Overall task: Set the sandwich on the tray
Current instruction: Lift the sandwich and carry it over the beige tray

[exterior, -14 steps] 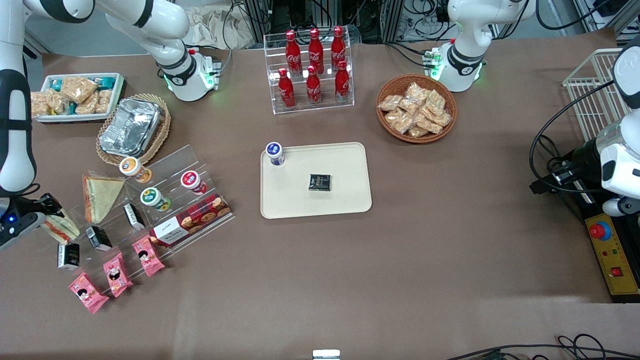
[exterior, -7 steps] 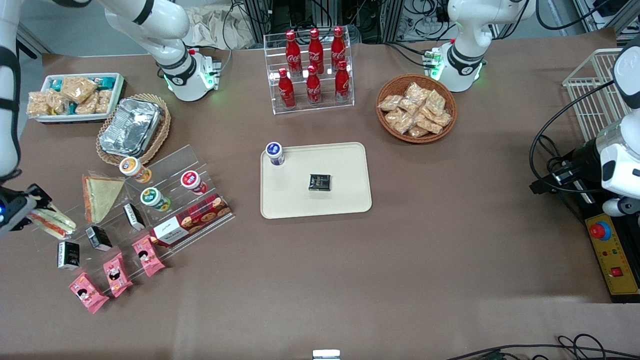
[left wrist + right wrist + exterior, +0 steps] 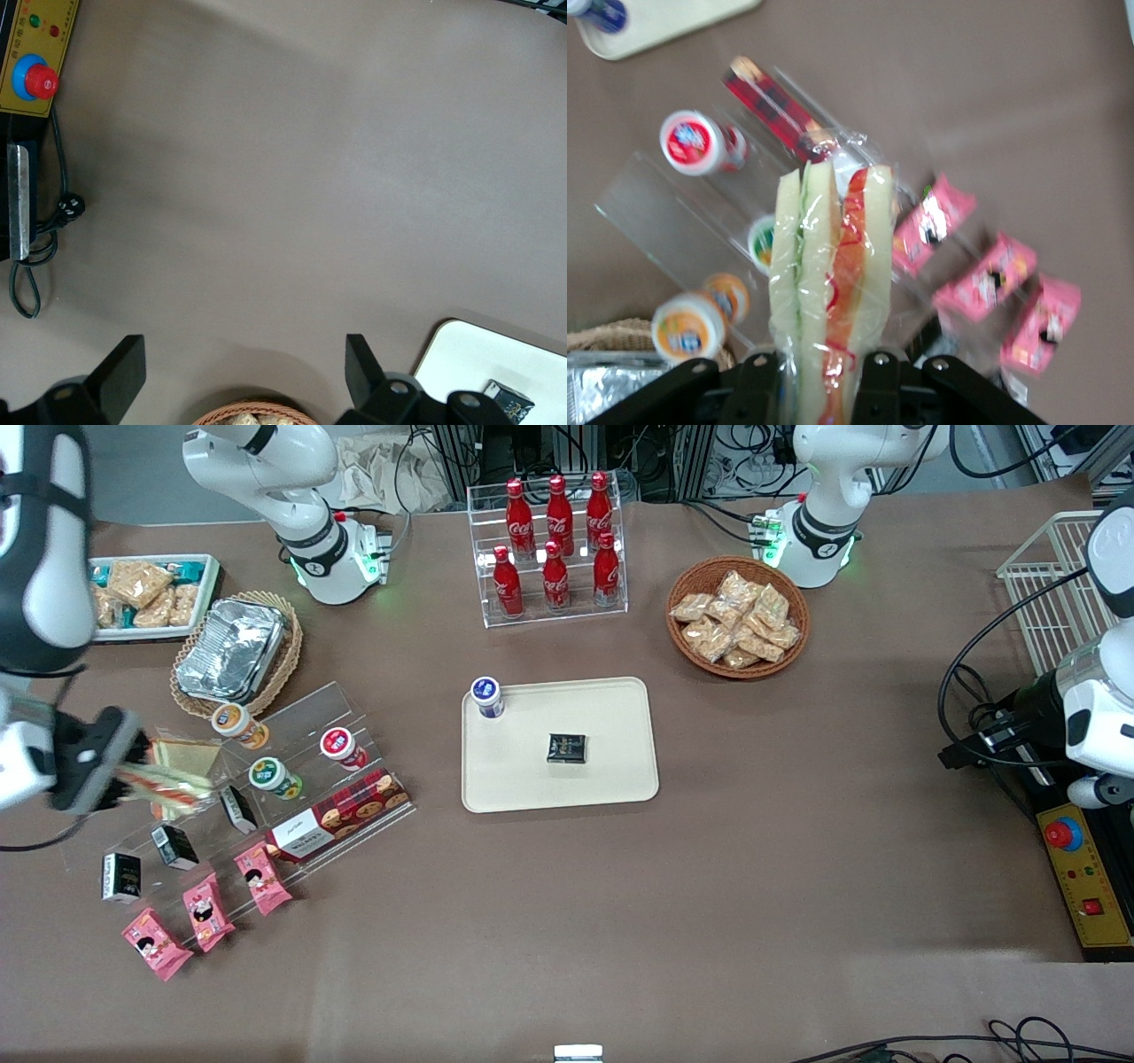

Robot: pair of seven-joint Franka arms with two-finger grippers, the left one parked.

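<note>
My right gripper (image 3: 113, 772) is shut on the clear-wrapped sandwich (image 3: 168, 784) and holds it in the air above the clear acrylic stand, at the working arm's end of the table. In the right wrist view the sandwich (image 3: 831, 274) stands between my fingers (image 3: 877, 382), showing its red-orange and green filling. The cream-beige tray (image 3: 611, 717) lies flat mid-table, well apart from the gripper; a corner of it shows in the right wrist view (image 3: 656, 27). On it are a blue-lidded cup (image 3: 487, 696) and a small dark packet (image 3: 567, 747).
Under the gripper lie a flat pale triangular sandwich (image 3: 190, 755), lidded cups (image 3: 342, 747), a plaid cookie box (image 3: 341, 815), black cartons and pink snack packs (image 3: 205, 911). A foil container in a basket (image 3: 232, 651), a cola rack (image 3: 554, 549) and a snack basket (image 3: 738, 615) stand farther from the camera.
The gripper has lifted the sandwich off the stand and carried it up and toward the tray, so it now hangs over the stand's near end.
</note>
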